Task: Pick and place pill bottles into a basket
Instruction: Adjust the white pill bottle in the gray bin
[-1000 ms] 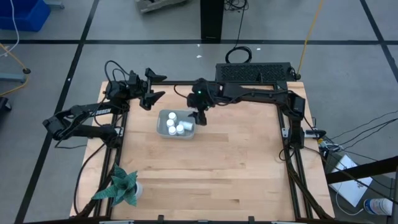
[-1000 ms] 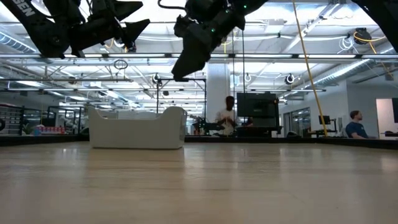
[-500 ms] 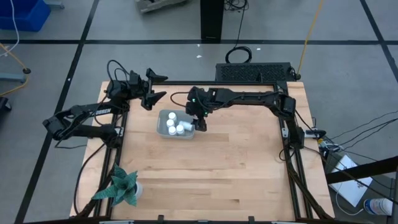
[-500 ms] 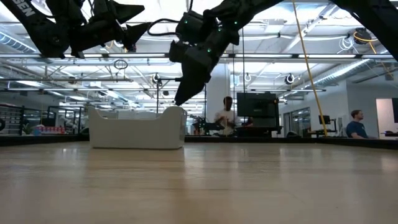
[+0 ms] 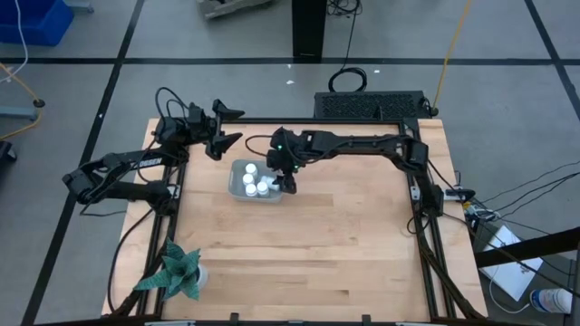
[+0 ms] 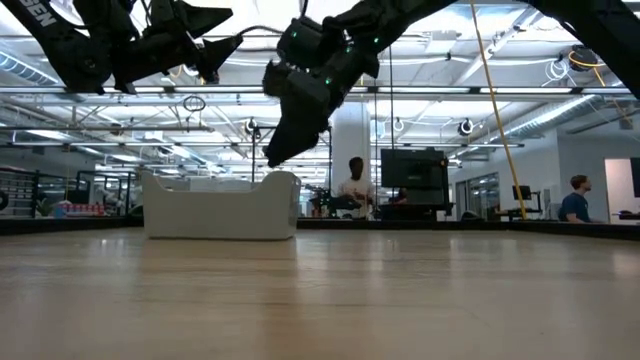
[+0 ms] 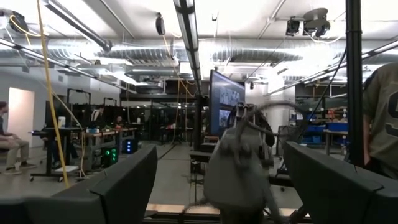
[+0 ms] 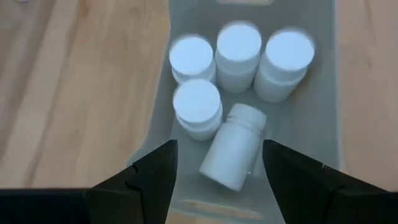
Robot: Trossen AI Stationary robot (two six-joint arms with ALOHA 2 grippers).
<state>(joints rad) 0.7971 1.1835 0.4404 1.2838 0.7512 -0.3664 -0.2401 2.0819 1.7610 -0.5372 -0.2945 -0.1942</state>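
Pill bottles: five white pill bottles [image 8: 211, 96] all sit inside the basket; four stand upright in a tight cluster, caps up, and one lies tipped on its side [image 8: 233, 147] just beside them, nearer the right gripper.
Basket: the pale grey-blue basket [image 5: 237, 190] rests flat on the wooden table [image 5: 299, 254], toward its far edge and a little left of centre.
Right gripper: the right gripper [image 5: 288, 184] hangs directly above the basket's right end, pointing down into it; its two dark fingers [image 8: 152, 171] stand apart with nothing between them, the tipped bottle showing in the gap below.
Right arm: it reaches in from the table's far right corner, stretched long and nearly level along the far edge, then bends down at the wrist over the basket.
Left gripper: the left gripper [image 5: 227, 127] is held high, behind and to the left of the basket, fingers spread wide and empty, aimed out into the room.
Left arm: folded back along the table's left edge, well apart from the basket.
Plant: a green star-shaped plant [image 5: 174, 272] stands at the near left corner, far from the basket.
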